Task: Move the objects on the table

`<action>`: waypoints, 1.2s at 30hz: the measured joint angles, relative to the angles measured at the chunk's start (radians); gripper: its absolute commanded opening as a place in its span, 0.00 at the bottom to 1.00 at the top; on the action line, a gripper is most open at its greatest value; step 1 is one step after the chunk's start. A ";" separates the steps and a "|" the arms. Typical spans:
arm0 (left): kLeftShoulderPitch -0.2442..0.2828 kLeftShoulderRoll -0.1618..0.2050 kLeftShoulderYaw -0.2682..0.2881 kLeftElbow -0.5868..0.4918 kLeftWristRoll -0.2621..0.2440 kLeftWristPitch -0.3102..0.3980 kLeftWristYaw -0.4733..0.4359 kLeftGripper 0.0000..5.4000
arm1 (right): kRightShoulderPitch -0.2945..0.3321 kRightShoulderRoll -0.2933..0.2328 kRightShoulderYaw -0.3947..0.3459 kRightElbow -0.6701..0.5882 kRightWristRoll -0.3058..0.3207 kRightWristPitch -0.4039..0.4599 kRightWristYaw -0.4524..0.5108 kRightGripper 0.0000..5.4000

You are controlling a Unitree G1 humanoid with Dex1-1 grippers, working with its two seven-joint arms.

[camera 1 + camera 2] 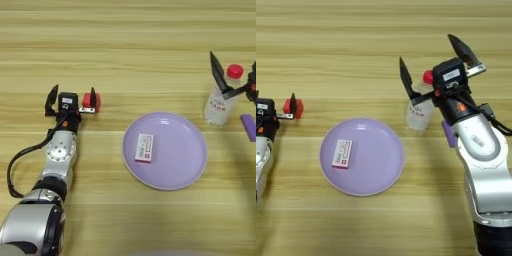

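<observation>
A small red cube (96,103) lies on the table (125,45) at the left. My left gripper (72,93) is open beside it. Its right finger (92,98) overlaps the cube, and the gap between the fingers holds nothing. A small purple block (248,127) lies at the right, partly hidden behind my right arm in the right eye view. My right gripper (426,48) is open, its fingers spread wide with nothing between them, higher than a clear bottle (419,114) with a red cap.
A lilac plate (185,150) sits in the middle with a small white and red box (144,148) lying on it. The clear bottle stands just right of the plate. My right arm (481,150) comes in from the lower right.
</observation>
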 measured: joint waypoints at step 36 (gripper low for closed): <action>0.009 -0.003 -0.007 -0.023 0.000 0.000 0.008 1.00 | -0.177 0.087 0.421 0.709 -0.363 -0.079 0.071 1.00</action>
